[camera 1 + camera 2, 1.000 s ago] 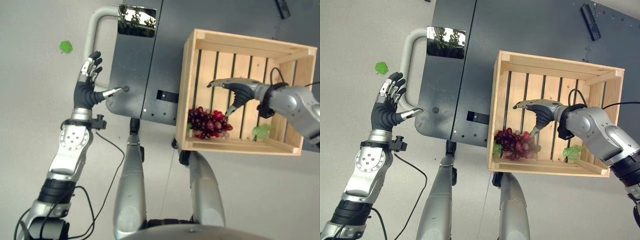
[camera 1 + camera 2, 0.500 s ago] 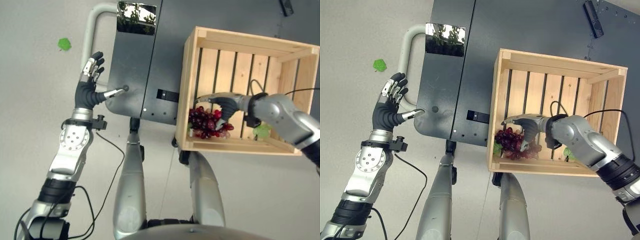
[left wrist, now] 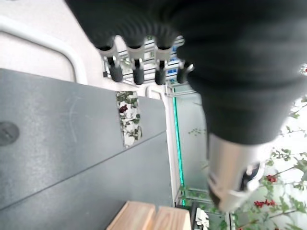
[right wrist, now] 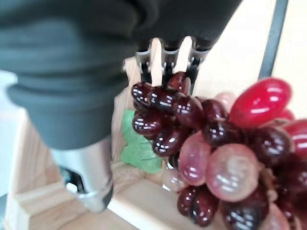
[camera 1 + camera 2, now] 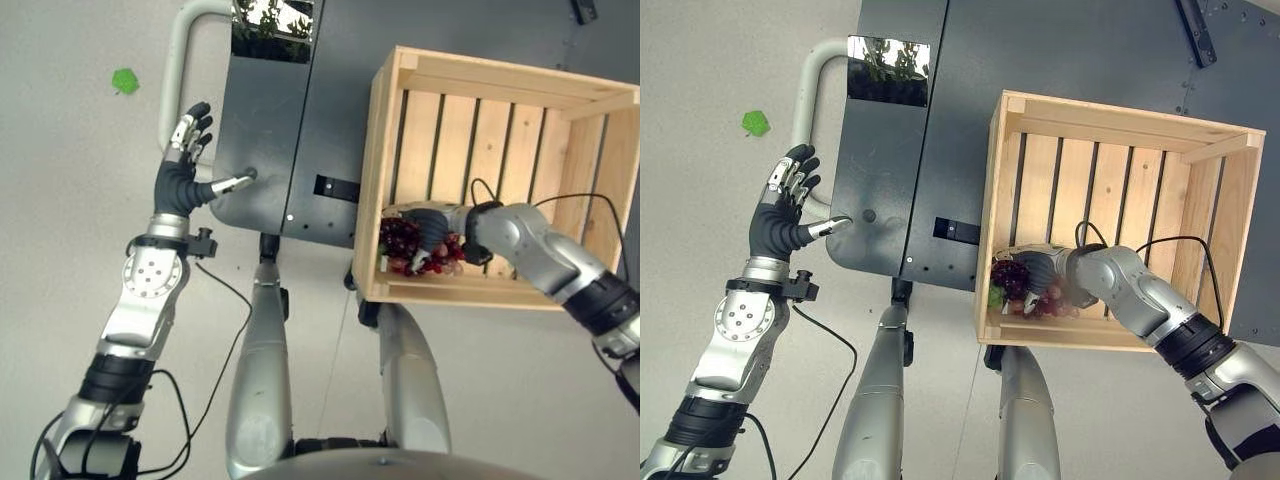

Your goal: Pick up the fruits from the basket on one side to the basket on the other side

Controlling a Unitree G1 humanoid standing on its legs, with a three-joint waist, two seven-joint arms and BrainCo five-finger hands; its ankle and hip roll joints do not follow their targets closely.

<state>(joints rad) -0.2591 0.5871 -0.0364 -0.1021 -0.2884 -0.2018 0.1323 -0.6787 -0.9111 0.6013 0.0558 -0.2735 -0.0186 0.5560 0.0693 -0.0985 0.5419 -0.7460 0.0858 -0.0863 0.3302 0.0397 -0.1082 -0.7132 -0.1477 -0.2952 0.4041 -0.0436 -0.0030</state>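
Note:
A bunch of dark red grapes (image 5: 398,243) with a green leaf (image 5: 995,297) lies in the near left corner of a wooden crate (image 5: 372,170). My right hand (image 5: 428,226) reaches in from the right and lies over the top of the bunch. In the right wrist view its fingers (image 4: 165,55) run past the far side of the grapes (image 4: 211,158) and its thumb (image 4: 88,179) stands clear of them, so the hand is open. My left hand (image 5: 183,170) is held up open at the left, beside the dark cart, with nothing in it; its fingers (image 3: 136,72) show straight.
The crate stands on a dark grey cart (image 5: 270,150) with a silver tube handle (image 5: 178,70) and a shiny plate (image 5: 272,15) at its far end. A small green leaf (image 5: 125,80) lies on the pale floor at far left.
My right hand has come down and leftward inside the crate, from above the slats onto the grapes. The left hand has stayed where it was. The camera has shifted slightly.

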